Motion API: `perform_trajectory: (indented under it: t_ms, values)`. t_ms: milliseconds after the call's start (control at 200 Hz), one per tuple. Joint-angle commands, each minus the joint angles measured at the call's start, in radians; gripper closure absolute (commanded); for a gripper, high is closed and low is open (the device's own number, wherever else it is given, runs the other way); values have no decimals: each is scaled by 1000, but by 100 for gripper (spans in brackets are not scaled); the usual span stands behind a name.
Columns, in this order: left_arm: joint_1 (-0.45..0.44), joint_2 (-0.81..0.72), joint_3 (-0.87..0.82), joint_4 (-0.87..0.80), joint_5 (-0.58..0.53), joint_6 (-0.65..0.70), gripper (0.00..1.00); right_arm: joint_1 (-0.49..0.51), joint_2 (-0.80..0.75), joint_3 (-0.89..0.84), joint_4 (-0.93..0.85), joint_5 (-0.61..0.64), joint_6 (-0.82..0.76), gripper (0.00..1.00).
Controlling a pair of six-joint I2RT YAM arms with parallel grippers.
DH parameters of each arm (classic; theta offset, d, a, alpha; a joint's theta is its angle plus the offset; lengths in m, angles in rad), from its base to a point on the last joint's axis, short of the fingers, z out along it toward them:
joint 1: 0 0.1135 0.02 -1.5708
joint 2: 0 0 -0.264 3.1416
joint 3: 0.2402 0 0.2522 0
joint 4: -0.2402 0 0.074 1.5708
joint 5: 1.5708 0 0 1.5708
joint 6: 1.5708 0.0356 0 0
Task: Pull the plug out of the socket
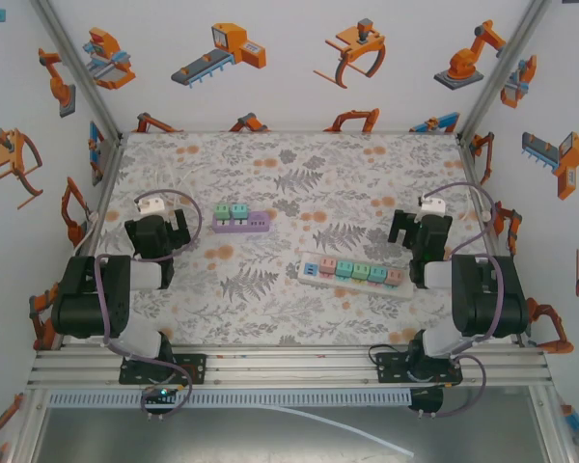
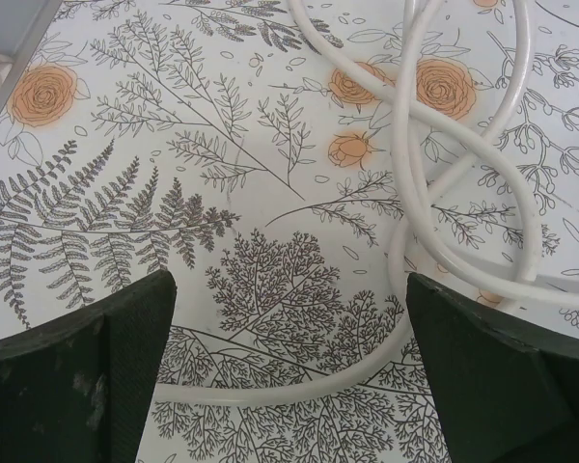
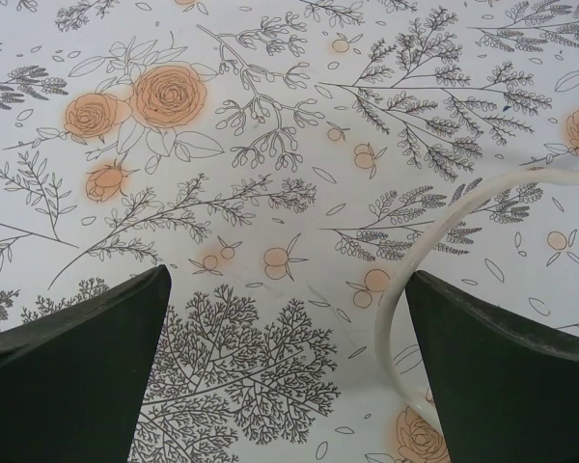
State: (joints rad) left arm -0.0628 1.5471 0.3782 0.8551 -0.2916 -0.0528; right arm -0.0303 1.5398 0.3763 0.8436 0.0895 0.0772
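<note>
Top external view: the floral tabletop (image 1: 270, 318) carries a purple socket strip (image 1: 256, 225) left of centre, with two teal plugs (image 1: 231, 210) seated toward its left end. A white socket strip (image 1: 310, 274) lies at a slant right of centre, with a row of pastel plugs (image 1: 362, 271) along it. The left hand (image 1: 179, 231) hangs near the left edge, close to the purple strip but apart from it. The right hand (image 1: 402, 230) hangs near the right edge, by the far end of the white strip and not touching it. Both hands can be seen to be spread wide from this view. Left wrist view: the left hand (image 2: 289, 386) is spread wide and holds nothing, its dark fingers (image 2: 77, 386) at the lower corners. A looped white cable (image 2: 232, 396) lies on the printed cloth, one curve passing between the fingers. Right wrist view: the right hand (image 3: 285, 376) is likewise wide and holds nothing. A single white cable (image 3: 389, 328) curves over the cloth just inside its right-side finger (image 3: 502, 376).
</note>
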Motion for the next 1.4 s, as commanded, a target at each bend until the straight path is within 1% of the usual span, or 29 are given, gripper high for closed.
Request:
perform_trajectory:
  t_ms: [0, 451, 536, 641, 716, 856, 926, 961, 1001, 1066, 1132, 1177, 1232, 1342, 1392]
  values:
    - [1, -4, 13, 21, 9, -16, 3, 5, 4, 9, 35, -8, -8, 1]
    - [1, -5, 11, 21, 9, -16, 3, 5, 1, 5, 35, -12, -13, 1]
    - [0, -4, 10, 23, 9, -15, 3, 4, -7, -27, 82, -54, -28, 1]
    - [-2, -5, 9, 24, 7, -14, 3, 5, -26, -46, 109, -42, -21, 1]
    - [-4, -6, 6, 29, 13, -9, 3, 4, -69, -51, 86, -48, -22, 1]
    - [-28, -38, -5, 27, 16, 21, 3, 4, -255, -74, -33, -37, -15, 1]
    - [-37, -79, -33, 61, -35, 21, 3, 4, -367, -71, -125, -9, 35, 1]
    - [-45, -127, -35, 17, -57, 20, 3, 4, -422, -63, -180, -8, 63, 1]
    - [-52, -193, -25, -75, -76, 15, 3, 4, -475, -43, -251, -9, 92, 1]
    - [-67, -319, 17, -274, -93, -14, 3, 3, -566, 24, -454, 10, 207, 2]
    - [-83, -440, 60, -452, -77, -44, 3, 4, -622, 104, -650, 4, 322, 5]
    - [-103, -519, 99, -586, -67, -89, 3, 3, -641, 169, -797, -14, 392, 5]
    - [-124, -595, 158, -749, -46, -175, 3, 3, -642, 238, -944, -70, 440, 6]
    - [-149, -678, 266, -994, 103, -401, 3, 4, -601, 319, -1123, -225, 468, 6]
    - [-159, -687, 298, -1049, 219, -499, 3, 4, -581, 337, -1183, -267, 487, 7]
